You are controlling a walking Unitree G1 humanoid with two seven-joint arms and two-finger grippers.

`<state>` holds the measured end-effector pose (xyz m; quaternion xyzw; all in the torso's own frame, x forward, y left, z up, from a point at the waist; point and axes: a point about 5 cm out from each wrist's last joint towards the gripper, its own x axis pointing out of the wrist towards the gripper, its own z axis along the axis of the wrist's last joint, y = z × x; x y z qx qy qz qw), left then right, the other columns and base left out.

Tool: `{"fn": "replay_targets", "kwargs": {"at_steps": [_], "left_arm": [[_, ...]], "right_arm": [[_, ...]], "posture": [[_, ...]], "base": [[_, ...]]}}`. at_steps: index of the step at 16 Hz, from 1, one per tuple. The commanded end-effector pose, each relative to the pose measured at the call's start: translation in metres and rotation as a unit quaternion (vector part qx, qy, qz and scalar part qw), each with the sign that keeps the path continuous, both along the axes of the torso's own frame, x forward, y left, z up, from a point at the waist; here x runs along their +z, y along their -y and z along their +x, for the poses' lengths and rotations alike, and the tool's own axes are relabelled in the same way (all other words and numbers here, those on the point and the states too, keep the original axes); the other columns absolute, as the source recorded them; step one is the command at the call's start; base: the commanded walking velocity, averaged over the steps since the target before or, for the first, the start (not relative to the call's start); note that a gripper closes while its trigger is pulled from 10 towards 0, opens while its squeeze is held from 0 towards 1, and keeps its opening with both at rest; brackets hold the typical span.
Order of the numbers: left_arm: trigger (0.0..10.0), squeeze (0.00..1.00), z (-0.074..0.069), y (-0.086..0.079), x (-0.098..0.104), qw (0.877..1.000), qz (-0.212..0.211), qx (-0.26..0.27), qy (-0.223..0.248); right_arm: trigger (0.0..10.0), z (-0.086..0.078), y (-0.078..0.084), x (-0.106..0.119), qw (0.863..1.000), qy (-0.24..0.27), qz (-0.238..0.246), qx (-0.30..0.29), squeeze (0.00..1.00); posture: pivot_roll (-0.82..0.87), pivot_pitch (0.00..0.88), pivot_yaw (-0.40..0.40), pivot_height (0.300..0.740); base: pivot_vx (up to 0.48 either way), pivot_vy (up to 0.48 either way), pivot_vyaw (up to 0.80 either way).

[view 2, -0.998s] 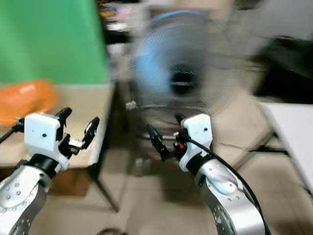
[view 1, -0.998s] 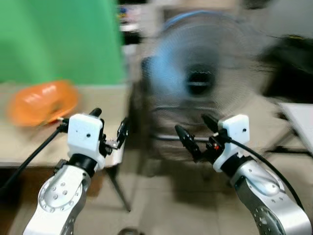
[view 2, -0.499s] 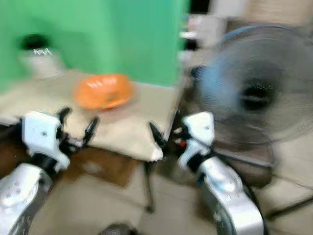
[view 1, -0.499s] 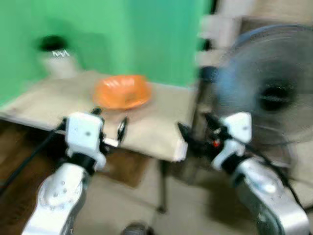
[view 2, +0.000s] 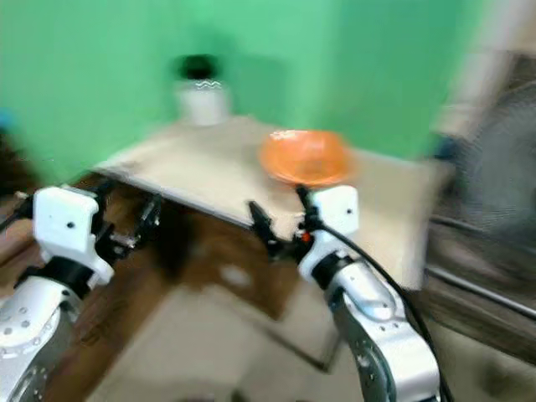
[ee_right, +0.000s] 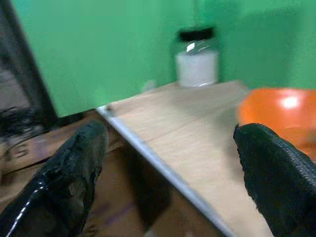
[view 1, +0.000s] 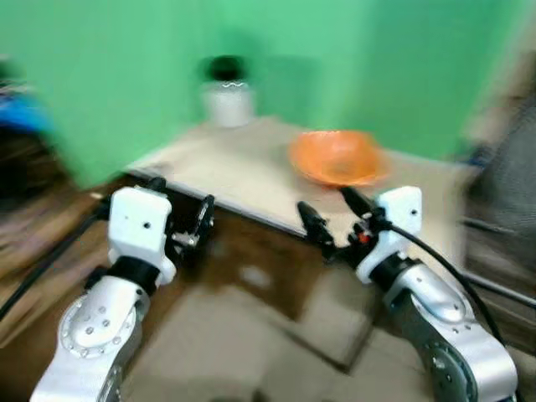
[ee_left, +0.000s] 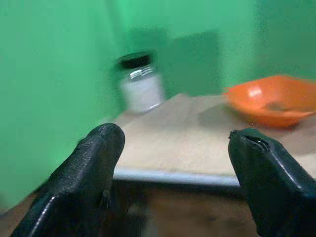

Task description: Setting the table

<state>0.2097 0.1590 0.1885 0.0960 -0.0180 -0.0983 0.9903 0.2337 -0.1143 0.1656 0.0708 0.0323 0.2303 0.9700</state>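
A light wooden table [view 1: 243, 167] stands before a green wall. On it sits an orange bowl [view 1: 337, 157] towards the right and a white jar with a black lid [view 1: 227, 94] at the far edge. My left gripper [view 1: 180, 209] is held up in front of the table's near edge, open and empty. My right gripper [view 1: 328, 219] hovers near the table's front edge, below the bowl, also open and empty. The wrist views show the jar [ee_left: 140, 84], the orange bowl [ee_left: 269, 101] and the table top [ee_right: 187, 128] ahead of the black fingers [ee_left: 89, 173]. The frames are blurred.
A green wall [view 1: 126, 59] backs the table. Pale floor [view 1: 251, 335] lies below and in front. A grey fan [view 2: 502, 159] shows blurred at the right. Dark clutter [view 1: 17, 142] sits at the left.
The whole view has swung left: the fan has slid off to the right, and the table, bowl and jar now stand in front. Both grippers keep their open pose.
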Motion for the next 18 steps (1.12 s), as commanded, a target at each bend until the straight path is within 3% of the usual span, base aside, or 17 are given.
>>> {"fn": "replay_targets", "kwargs": {"at_steps": [1,7,10,14,18], "left_arm": [[10.0,0.0,0.0,-0.002,-0.002,1.0,-0.008,0.011,-0.005],[10.0,0.0,0.004,0.005,-0.011,1.0,-0.011,-0.003,-0.021],[10.0,0.0,0.005,0.004,-0.011,1.0,-0.013,-0.007,-0.018],[10.0,0.0,0.004,0.005,-0.012,1.0,-0.01,-0.013,-0.021],[10.0,0.0,0.002,0.005,-0.012,1.0,-0.009,-0.016,-0.021]], "right_arm": [[10.0,0.003,0.002,0.003,1.0,0.0,0.005,-0.012,0.0],[10.0,0.017,-0.003,0.0,0.999,-0.009,-0.011,-0.029,0.0],[10.0,0.026,-0.008,-0.002,0.999,-0.018,-0.017,-0.029,0.0],[10.0,0.035,-0.013,-0.002,0.999,-0.021,-0.014,-0.028,0.0],[10.0,0.042,-0.02,0.002,1.0,-0.014,-0.013,-0.011,0.0]], "posture": [[0.1,0.0,0.018,0.74],[0.09,0.0,0.018,0.74],[0.09,0.0,0.014,0.74],[0.09,0.0,0.013,0.74],[0.1,0.0,0.009,0.74]], "base": [[0.0,0.0,0.0],[0.0,0.0,0.0],[0.295,0.0,0.0],[0.343,0.0,-0.64],[0.346,0.0,0.0]]}}
